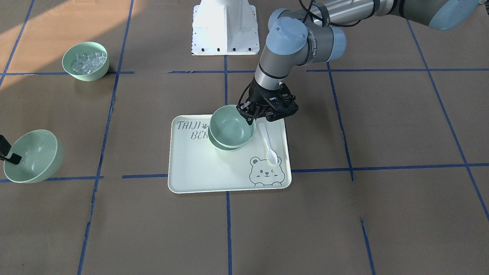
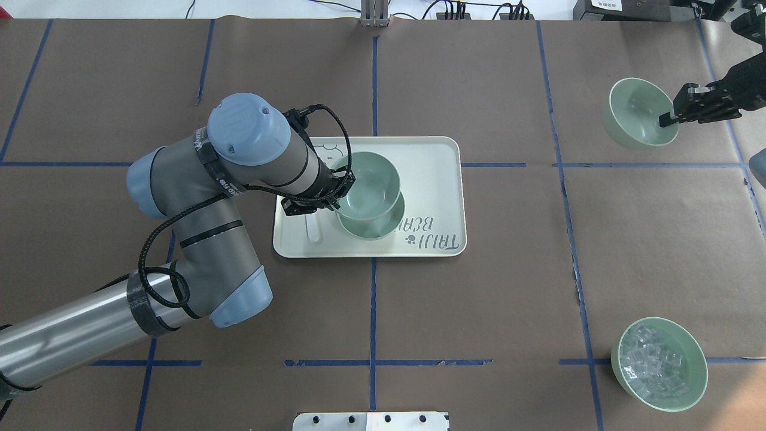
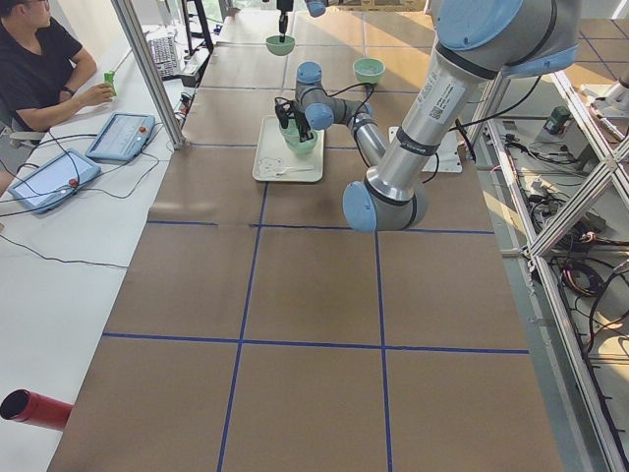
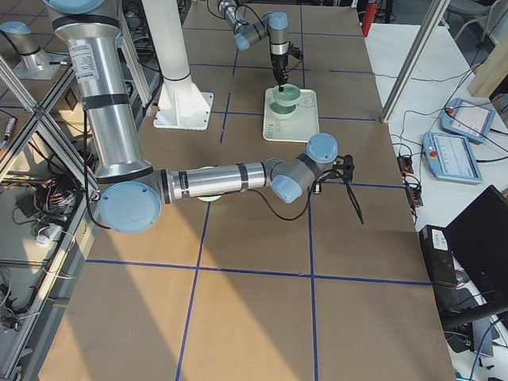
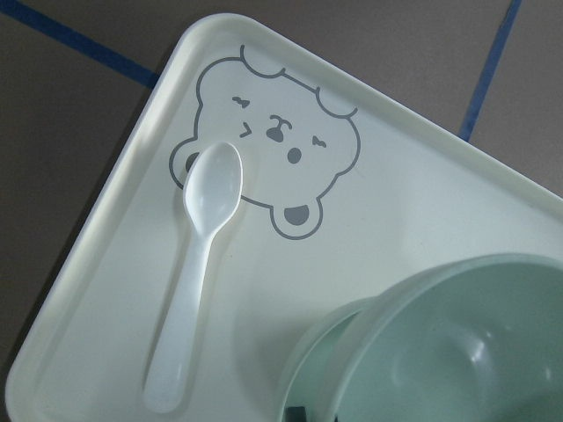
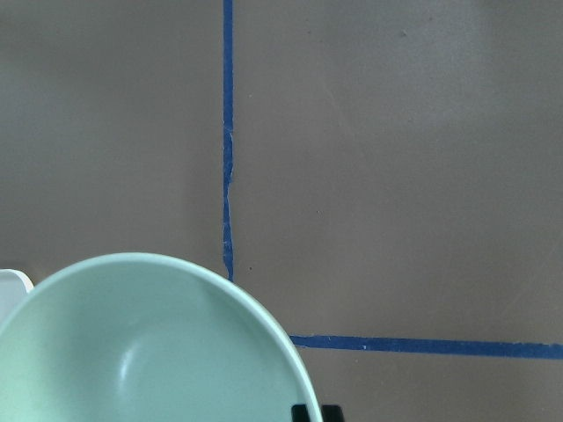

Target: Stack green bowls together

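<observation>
Left end effector [image 1: 251,117] grips upper bowl [image 1: 230,129]; right end effector [image 2: 666,119] grips 3rd bowl [image 2: 633,112].

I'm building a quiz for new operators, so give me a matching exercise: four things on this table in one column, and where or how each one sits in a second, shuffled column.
Things
1. white spoon
2. bowl of clear cubes
3. upper green bowl
4. lone empty green bowl

Places
A. tilted, right gripper at its rim
B. flat on the tray
C. over another green bowl, left gripper at its rim
D. upright on the table, off the tray, untouched

Pairs: 1-B, 2-D, 3-C, 4-A
</observation>
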